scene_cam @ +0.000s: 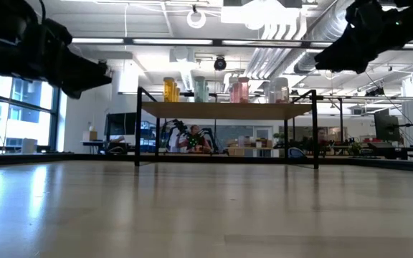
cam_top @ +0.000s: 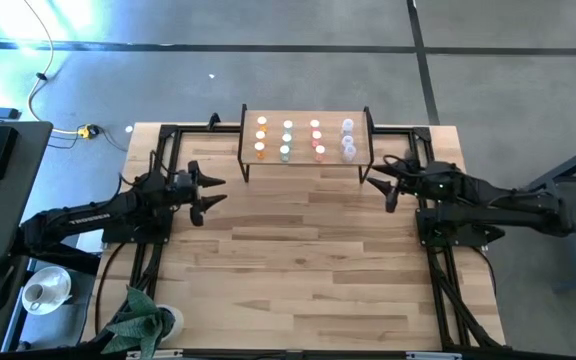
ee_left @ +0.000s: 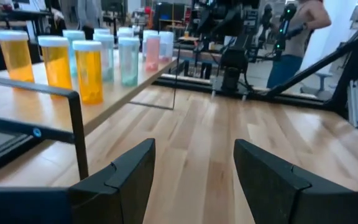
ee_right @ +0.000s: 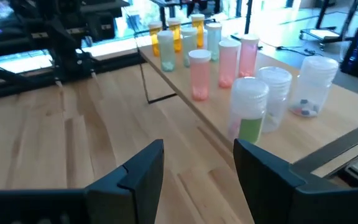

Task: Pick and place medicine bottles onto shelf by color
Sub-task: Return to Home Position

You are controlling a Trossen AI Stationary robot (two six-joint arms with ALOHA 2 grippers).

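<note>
High view is showing me the medicine bottles standing on the shelf in four columns: orange, green, pink, clear. I am seeing the left tool hovering off the shelf's left front corner, spread open and holding nothing; the right tool is hovering off its right front corner, likewise open, empty.

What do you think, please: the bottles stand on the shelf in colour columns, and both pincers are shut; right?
Only the pincers are wrong: the wrist views show the left pincer and right pincer open, fingers apart. The bottles do stand on the shelf in colour columns.
</note>
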